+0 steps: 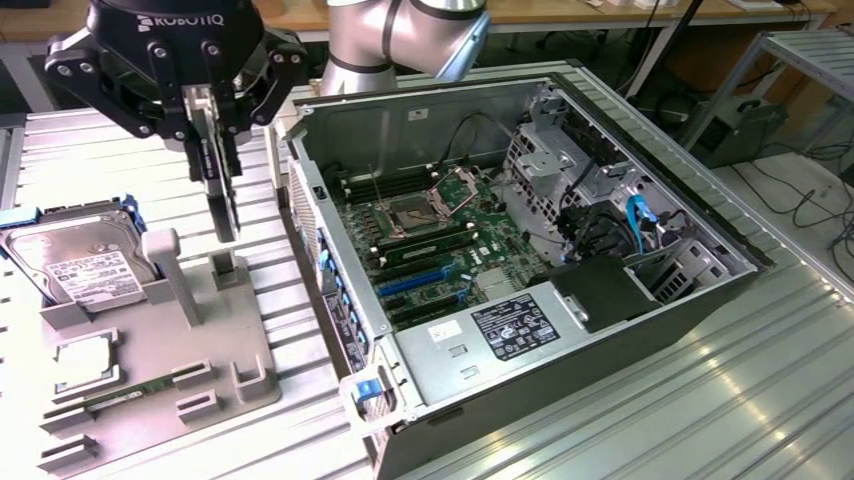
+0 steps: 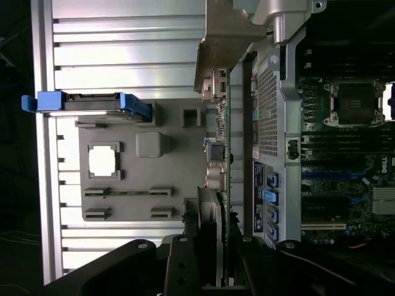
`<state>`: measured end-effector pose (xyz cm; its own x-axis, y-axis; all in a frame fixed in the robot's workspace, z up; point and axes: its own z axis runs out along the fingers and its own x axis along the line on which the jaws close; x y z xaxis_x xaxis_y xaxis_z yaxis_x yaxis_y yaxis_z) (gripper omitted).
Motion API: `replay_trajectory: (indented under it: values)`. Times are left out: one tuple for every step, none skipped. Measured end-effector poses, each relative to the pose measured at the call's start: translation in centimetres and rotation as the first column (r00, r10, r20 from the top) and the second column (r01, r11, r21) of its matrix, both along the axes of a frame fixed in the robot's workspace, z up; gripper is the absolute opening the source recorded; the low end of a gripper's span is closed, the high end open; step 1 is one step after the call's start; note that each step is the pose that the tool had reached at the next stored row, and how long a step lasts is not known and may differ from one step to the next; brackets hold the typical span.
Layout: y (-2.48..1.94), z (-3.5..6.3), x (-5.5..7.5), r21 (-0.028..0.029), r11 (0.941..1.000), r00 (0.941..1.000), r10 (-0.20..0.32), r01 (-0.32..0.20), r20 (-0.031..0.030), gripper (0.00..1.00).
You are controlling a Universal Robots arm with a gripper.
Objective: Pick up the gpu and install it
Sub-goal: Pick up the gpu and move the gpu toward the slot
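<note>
A gray holder tray [image 1: 174, 350] sits on a slatted metal table [image 1: 747, 400], and everything here is placed against that tray. At its end farthest from the computer, a silver hard drive [image 1: 80, 265] with a white label stands tilted in a cradle with blue rails. Next along the tray, a square processor chip [image 1: 87, 362] lies flat in a shallow recess. Just beside the chip, a narrow green memory stick [image 1: 134, 388] rests on edge in a pair of slots.

Close beside the tray, a computer case [image 1: 441, 110] lies on its side with the panel off. Inside it are a green motherboard [image 1: 441, 230], an uncovered processor socket, blue card slots, black and blue cables, and a labeled power supply [image 1: 514, 328].

Above the tray's case-side edge hangs the black gripper [image 1: 214, 130]. Its fingers [image 1: 200, 110] are drawn in narrow and pinch the top of the gpu [image 1: 220, 190], a thin dark card held upright on edge. The card's lower end hangs well above an upright slotted post [image 1: 227, 272] on the tray. From the wrist view, the gpu [image 2: 225, 154] appears edge-on between the tray [image 2: 173, 160] and the case wall, with its silver bracket [image 2: 228, 43] at the far end from the gripper [image 2: 222, 234].
</note>
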<state>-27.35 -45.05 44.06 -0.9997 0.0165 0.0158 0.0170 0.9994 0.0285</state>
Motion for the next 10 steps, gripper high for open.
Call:
replay_trajectory:
  values:
    - [0.0, 0.0, 0.07, 0.0, 1.0, 1.0, 0.0, 0.0, 0.0, 0.27]
    - [0.0, 0.0, 0.17, 0.0, 1.0, 1.0, 0.0, 0.0, 0.0001, 0.27]
    - [0.0, 0.0, 0.25, -0.0001, 1.0, 1.0, 0.0, 0.0, 0.0, 0.27]
    - [0.0, 0.0, 0.33, -0.0001, 1.0, 1.0, 0.0, 0.0, 0.0001, 0.27]
    - [0.0, 0.0, 0.42, 0.0, 1.0, 1.0, 0.0, 0.0, 0.0001, 0.27]
    - [0.0, 0.0, 0.49, 0.0, 1.0, 1.0, 0.0, 0.0, 0.0, 0.27]
    - [0.0, 0.0, 0.57, 0.0, 1.0, 1.0, 0.0, 0.0, 0.0001, 0.27]
    - [0.0, 0.0, 0.66, 0.0, 1.0, 1.0, 0.0, 0.0, 0.0, 0.27]
    - [0.0, 0.0, 0.73, 0.0, 1.0, 1.0, 0.0, 0.0, 0.0001, 0.27]
    - [0.0, 0.0, 0.81, -0.0001, 1.0, 1.0, 0.0, 0.0, 0.0, 0.27]
